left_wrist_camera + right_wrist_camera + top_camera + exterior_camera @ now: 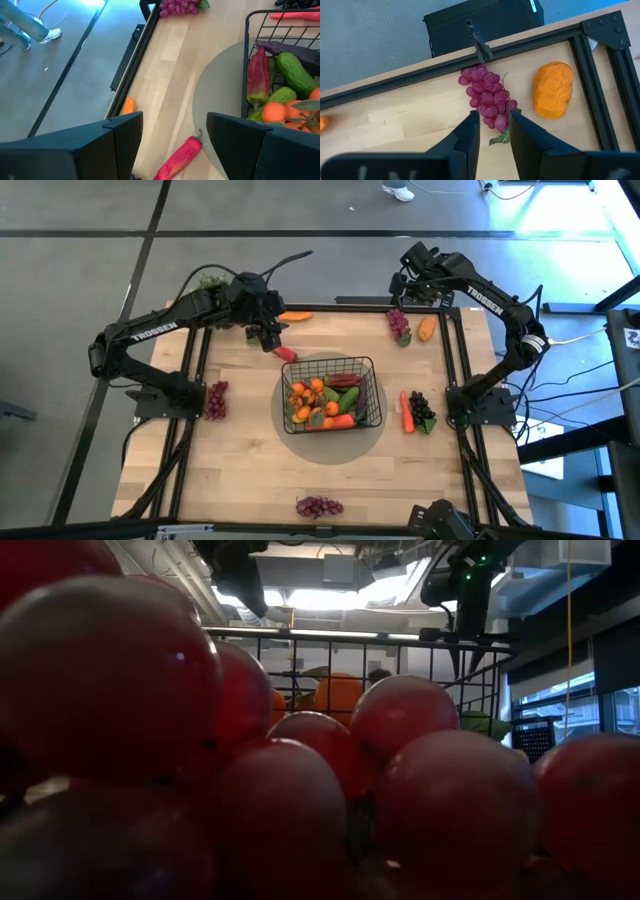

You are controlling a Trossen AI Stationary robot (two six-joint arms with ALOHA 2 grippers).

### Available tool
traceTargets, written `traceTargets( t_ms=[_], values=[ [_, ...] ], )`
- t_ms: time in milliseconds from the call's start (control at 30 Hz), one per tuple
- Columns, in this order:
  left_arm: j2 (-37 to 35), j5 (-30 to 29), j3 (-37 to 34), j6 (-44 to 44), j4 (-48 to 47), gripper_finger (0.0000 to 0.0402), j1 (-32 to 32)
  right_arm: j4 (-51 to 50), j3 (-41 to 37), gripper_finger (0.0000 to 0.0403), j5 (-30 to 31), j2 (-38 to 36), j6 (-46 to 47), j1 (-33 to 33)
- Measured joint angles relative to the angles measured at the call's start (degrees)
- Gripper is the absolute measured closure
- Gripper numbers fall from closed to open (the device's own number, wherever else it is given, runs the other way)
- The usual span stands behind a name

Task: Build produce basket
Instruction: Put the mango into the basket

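The black wire basket point(372, 366) stands mid-table on a grey round mat, with oranges, cucumbers, a red pepper and an eggplant in it point(280, 75). A loose red pepper point(180, 157) lies on the wood beside the mat point(285, 352). My left gripper point(270, 335) hangs open above it, one finger on each side of it in the left wrist view. My right gripper point(494, 125) is near the far right corner above a purple grape bunch point(487, 97), fingers a narrow gap apart over its leaf end. It touches nothing that I can see.
Near the far edge lie an orange piece point(552, 90) and a carrot point(294, 316). Grape bunches lie at the left point(216, 400) and the near edge point(319, 506), the latter filling the low view point(300, 790). A carrot and dark grapes point(415, 412) lie right of the basket.
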Motion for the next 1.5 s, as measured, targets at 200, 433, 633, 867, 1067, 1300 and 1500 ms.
traceTargets(
  t_ms=[200,433,633,867,1067,1300,1500],
  values=[
    [0.0,0.0,0.0,0.0,0.0,0.0194,0.0,-0.6,0.0,0.0310,-1.5,0.0,6.3,0.0],
    [0.0,0.0,0.0,0.0,0.0,0.0194,0.0,-5.4,0.0,0.0310,-1.5,0.0,18.2,0.0],
    [0.0,0.0,0.0,0.0,0.0,0.0194,0.0,-6.7,0.0,0.0287,-1.5,0.1,18.2,0.0],
    [0.0,0.0,0.0,0.0,0.0,0.0194,0.0,-7.2,0.0,0.0162,-1.3,0.1,17.2,0.0],
    [0.0,0.0,0.0,0.0,0.0,0.0194,0.0,-7.0,0.0,0.0095,2.0,0.1,12.7,0.0],
    [0.0,0.0,0.0,0.0,0.0,0.0194,0.0,-7.2,0.0,0.0091,7.7,0.1,2.7,0.0],
    [0.0,0.0,0.0,0.0,0.0,0.0194,0.0,-7.6,0.0,0.0091,9.5,0.4,3.9,0.0]
  ],
)
